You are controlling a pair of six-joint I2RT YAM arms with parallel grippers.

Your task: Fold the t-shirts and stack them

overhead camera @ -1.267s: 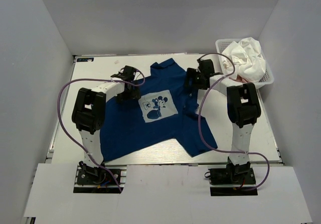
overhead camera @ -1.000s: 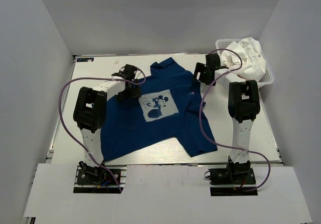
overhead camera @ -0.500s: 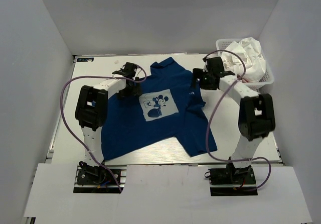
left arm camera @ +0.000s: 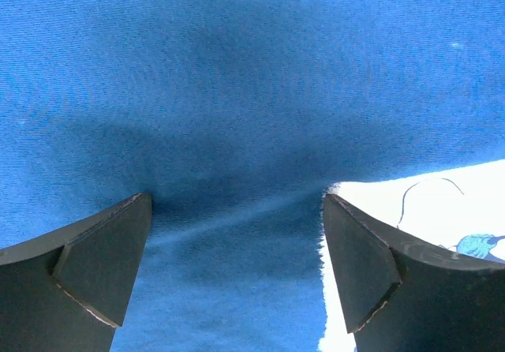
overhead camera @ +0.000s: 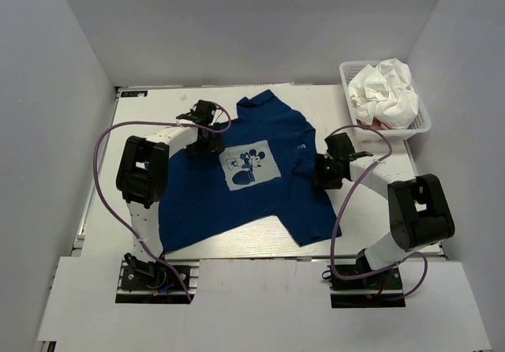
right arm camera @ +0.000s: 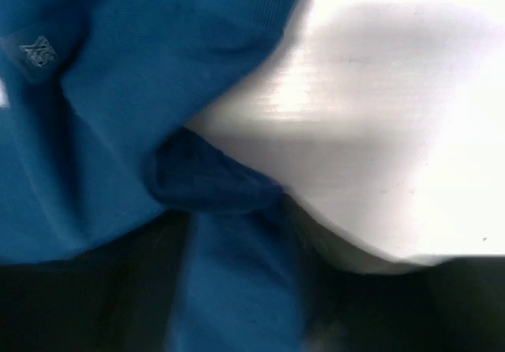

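Left gripper [left arm camera: 236, 202] spread on navy t-shirt [left arm camera: 237, 68], print [left arm camera: 430, 210] at its right. Right gripper [overhead camera: 324, 172]: part open at least, finger motion unclear; logo [right arm camera: 35, 50] ahead-left unreadable.

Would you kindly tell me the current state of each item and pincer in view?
Navy t-shirt: spread out, unfolded, right edge rumpled.
White t-shirt: crumpled in the basket.
Basket: upright, filled with cloth.
Left pincer: open, down on the navy cloth beside the print.
Right pincer: at the shirt's right edge; part open at least, finger motion unclear.
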